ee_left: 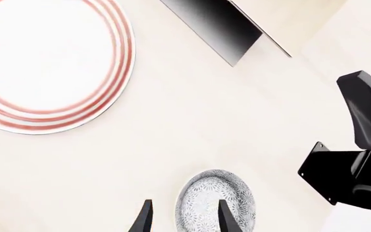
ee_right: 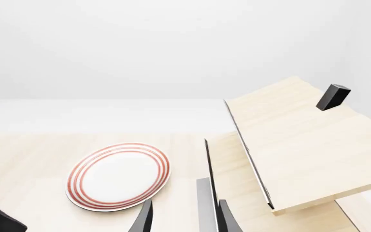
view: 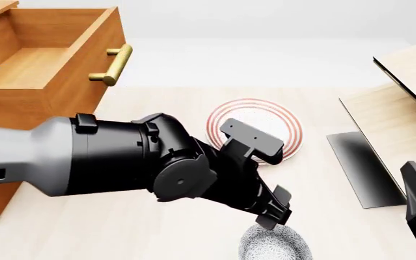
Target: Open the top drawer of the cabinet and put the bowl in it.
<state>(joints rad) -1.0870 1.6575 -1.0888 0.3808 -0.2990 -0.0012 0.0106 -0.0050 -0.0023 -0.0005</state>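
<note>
One left gripper [ee_left: 182,217] is hovering with fingers apart over one small speckled white-and-blue bowl [view: 274,244].
The bowl is sitting on the pale table [view: 157,233]; one red-ringed white plate [view: 255,132] is lying behind; one orange-brown wooden top drawer [view: 41,59] is standing open farthest; the right gripper [ee_right: 182,217] is also spread, holding nothing.

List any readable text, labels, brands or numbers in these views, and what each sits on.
None: no words, labels, brands, numbers or signs show in any view.
Checked: the bowl carries only a speckled pattern, the plate only red rings, the top drawer plain wood with a brass handle, the pale wooden structure bare, both arms plain black and grey.
</note>
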